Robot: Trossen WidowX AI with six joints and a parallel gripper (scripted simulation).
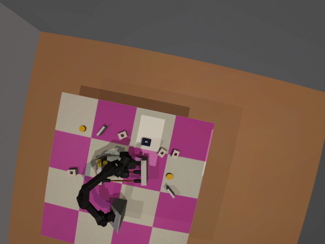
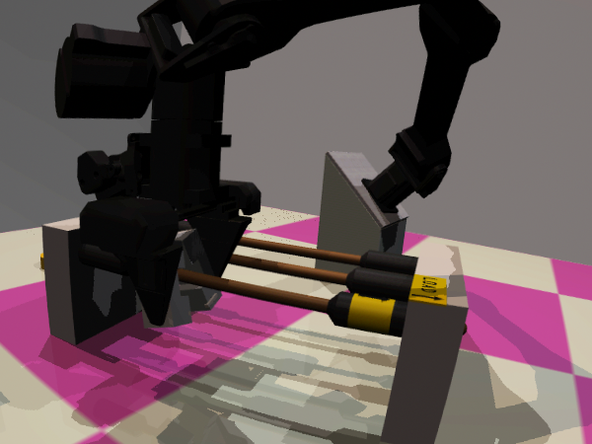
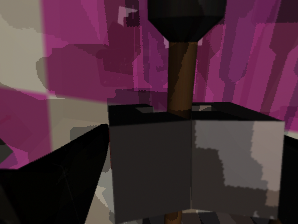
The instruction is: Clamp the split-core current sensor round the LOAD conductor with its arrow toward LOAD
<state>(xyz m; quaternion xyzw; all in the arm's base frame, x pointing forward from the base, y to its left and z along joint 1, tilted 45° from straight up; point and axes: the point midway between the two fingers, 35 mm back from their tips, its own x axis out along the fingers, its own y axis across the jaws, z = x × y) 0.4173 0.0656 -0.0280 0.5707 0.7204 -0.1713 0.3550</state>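
Wrist view: black parallel-jaw gripper [image 3: 165, 165] is gripping, fingers wide, the grey block-shaped split-core sensor [image 3: 195, 160], which is sitting between them around a brown copper-coloured conductor rod [image 3: 181, 80] running ahead.

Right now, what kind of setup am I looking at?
Probably an electrical test bench: three copper conductors strung between two grey end blocks, one tagged LOAD, on a checkered table. The claw grips a sensor.
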